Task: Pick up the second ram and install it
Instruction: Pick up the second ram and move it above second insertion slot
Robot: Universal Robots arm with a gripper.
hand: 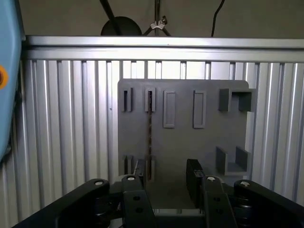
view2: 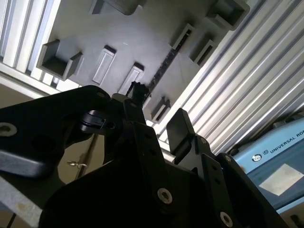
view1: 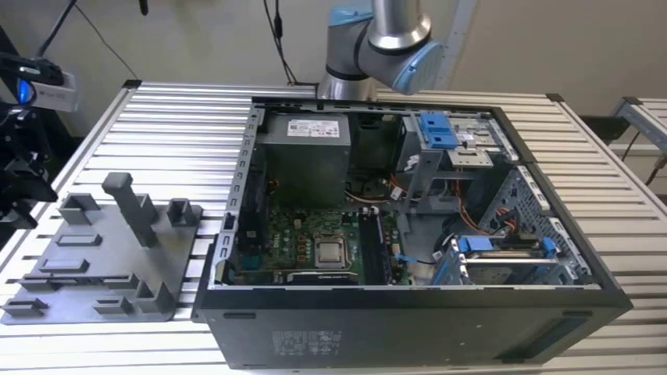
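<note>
One stick concerned us: the second ram point(hand: 150, 121) stood on its edge in a narrow slot of the grey fixture point(hand: 183, 142). The fixture lay on the table point(view1: 156, 117) beside the computer case point(view1: 417, 332), toward the table's edge at the exterior view's left. In the first wrist view the tool point(hand: 167, 171) hung above the fixture with its jaws spread and nothing between them.

We judged alignment the main worry. In that same view the ram lined up almost with one of the fingers point(hand: 140, 169) rather than with the gap. A descent from that pose could have brought a fingertip down on the board's top edge (a thin, brittle thing) instead of straddling it. A pinch off the middle could also have tilted the stick and jammed it in its slot. The fixture, which we could not see fastened, might have lifted with it.
</note>
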